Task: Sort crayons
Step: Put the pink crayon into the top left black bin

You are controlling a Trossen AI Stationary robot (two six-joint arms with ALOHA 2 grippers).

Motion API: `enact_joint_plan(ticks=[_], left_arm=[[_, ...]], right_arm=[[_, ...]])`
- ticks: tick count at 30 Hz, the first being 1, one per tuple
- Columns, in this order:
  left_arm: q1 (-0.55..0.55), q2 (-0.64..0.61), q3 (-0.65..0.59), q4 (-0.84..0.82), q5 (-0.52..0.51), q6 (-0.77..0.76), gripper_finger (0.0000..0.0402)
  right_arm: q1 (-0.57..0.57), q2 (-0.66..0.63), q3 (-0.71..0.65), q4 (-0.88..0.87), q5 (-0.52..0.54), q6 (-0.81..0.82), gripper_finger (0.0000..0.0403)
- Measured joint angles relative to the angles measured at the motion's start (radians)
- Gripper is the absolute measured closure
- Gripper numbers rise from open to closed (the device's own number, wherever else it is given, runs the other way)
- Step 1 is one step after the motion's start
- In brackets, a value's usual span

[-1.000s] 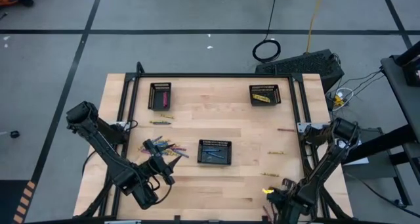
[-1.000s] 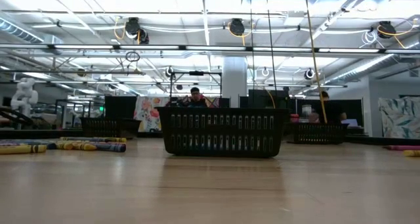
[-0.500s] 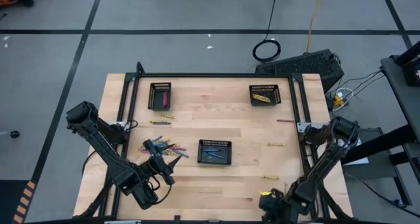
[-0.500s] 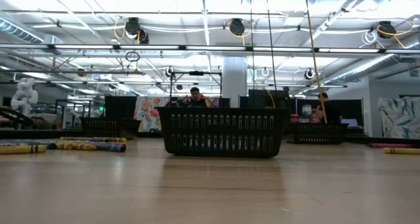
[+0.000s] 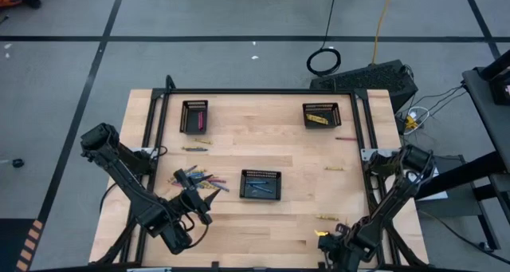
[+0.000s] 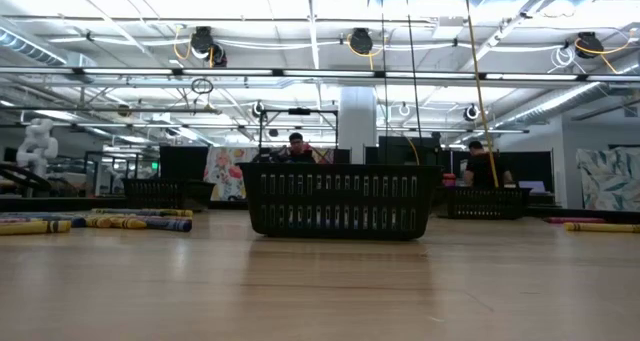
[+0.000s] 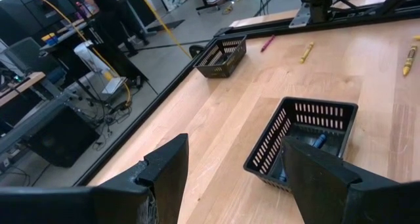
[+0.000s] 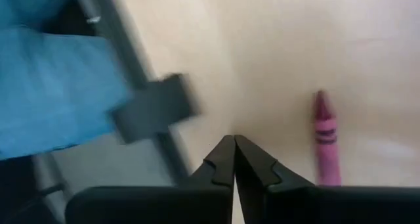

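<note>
The right gripper (image 8: 234,145) hung clenched and empty at the table's (image 5: 303,152) near right corner, a pink crayon (image 8: 323,137) lying just beside its fingertips. The left gripper (image 7: 233,168) stood spread wide and empty; a loose cluster of crayons (image 5: 205,179) lay below it, with the centre tray (image 7: 305,142), holding blue ones, ahead.

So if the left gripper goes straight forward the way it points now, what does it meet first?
Probably the black mesh tray holding blue crayons. It lies just ahead of the open left gripper, slightly toward one finger; depth is hard to judge.
</note>
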Motion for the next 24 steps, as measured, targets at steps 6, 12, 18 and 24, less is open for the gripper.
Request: enact_joint_plan(ticks=[6, 12, 18, 24], left_arm=[[0.0, 0.0, 0.0, 0.001, 0.0, 0.0, 0.0165], [0.0, 0.0, 0.0, 0.0, 0.0, 0.0, 0.0165], [0.0, 0.0, 0.0, 0.0, 0.0, 0.0, 0.0165], [0.0, 0.0, 0.0, 0.0, 0.0, 0.0, 0.0165]], right_arm=[[-0.005, -0.052, 0.021, -0.264, 0.093, -0.007, 0.0403], [-0.003, -0.101, 0.141, -0.486, 0.099, -0.028, 0.0403], [0.014, -0.103, 0.165, -0.532, 0.004, 0.066, 0.0402], [0.02, -0.103, 0.157, -0.606, 0.035, 0.203, 0.0353]])
